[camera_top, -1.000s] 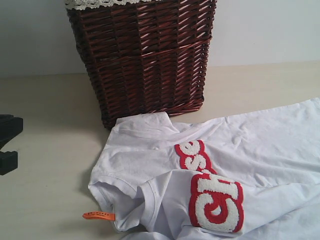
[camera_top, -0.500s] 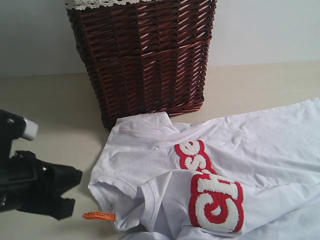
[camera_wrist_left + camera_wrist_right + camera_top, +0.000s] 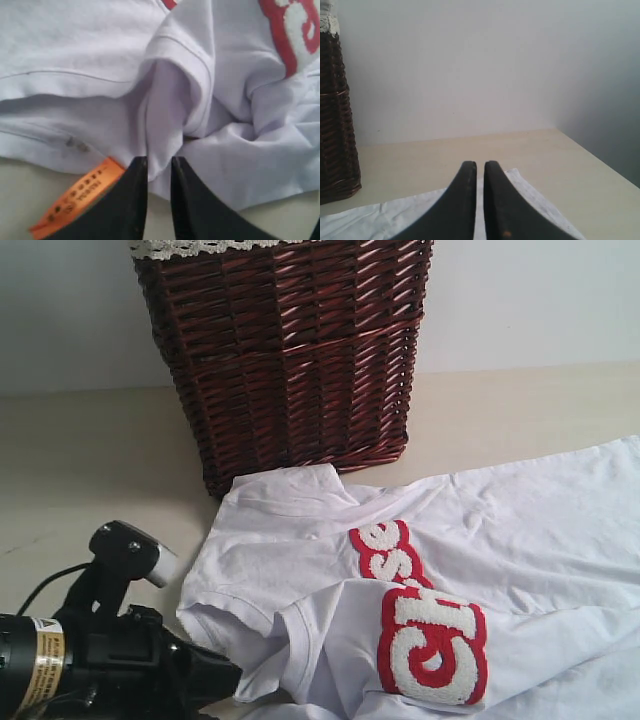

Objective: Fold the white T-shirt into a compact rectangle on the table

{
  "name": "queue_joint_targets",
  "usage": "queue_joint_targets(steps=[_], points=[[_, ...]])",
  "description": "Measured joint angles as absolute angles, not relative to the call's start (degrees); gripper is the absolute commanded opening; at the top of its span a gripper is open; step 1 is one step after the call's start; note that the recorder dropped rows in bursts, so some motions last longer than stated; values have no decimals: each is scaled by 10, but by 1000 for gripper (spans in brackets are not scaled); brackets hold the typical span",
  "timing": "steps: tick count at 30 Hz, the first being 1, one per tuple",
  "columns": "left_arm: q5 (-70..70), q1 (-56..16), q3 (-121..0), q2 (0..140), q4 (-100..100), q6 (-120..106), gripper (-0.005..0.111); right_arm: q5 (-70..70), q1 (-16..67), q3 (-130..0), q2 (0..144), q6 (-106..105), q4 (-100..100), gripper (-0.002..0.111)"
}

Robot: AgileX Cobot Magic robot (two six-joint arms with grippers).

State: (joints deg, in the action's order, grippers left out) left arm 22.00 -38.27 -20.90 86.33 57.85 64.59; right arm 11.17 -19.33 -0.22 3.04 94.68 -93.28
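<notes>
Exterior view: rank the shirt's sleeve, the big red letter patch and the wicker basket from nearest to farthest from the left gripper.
Measured from the left gripper, low at the left:
1. Sleeve of the white T-shirt, right at the fingertips.
2. Big red letter patch, further right on the front.
3. Wicker basket, at the back, beyond the shirt.

I read this as an indoor test bench dressed like a home laundry corner. In the exterior view a dark wicker basket [image 3: 290, 360] with a lace trim [image 3: 190, 248] stands at twelve o'clock on a wide, pale beige table [image 3: 90, 460]. A white T-shirt [image 3: 520, 530] lies spread at four o'clock. A black robot arm [image 3: 110, 660] with a cable and a printed label sits at seven o'clock. Behind it all runs a plain pale wall [image 3: 530, 300].
</notes>
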Motion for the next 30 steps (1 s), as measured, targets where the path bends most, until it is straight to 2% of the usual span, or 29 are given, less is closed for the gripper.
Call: queue_joint_targets(steps=[5,6,7,10,12,19,30], points=[[277,-390,-212,918,580,649,20,112,-193,-2,30,947,-932,8],[280,-390,-212,925,580,649,22,112,-193,-2,30,947,-932,8],[280,-390,-213,935,580,650,26,112,-193,-2,30,947,-932,8],[284,-390,-220,945,580,666,50,112,-193,-2,30,947,-932,8],[286,-390,-226,947,580,686,60,112,-193,-2,30,947,-932,8],[285,-390,-236,947,590,763,48,112,-193,-2,30,947,-932,8],[259,-404,-236,947,674,893,50,112,-193,-2,30,947,-932,8]])
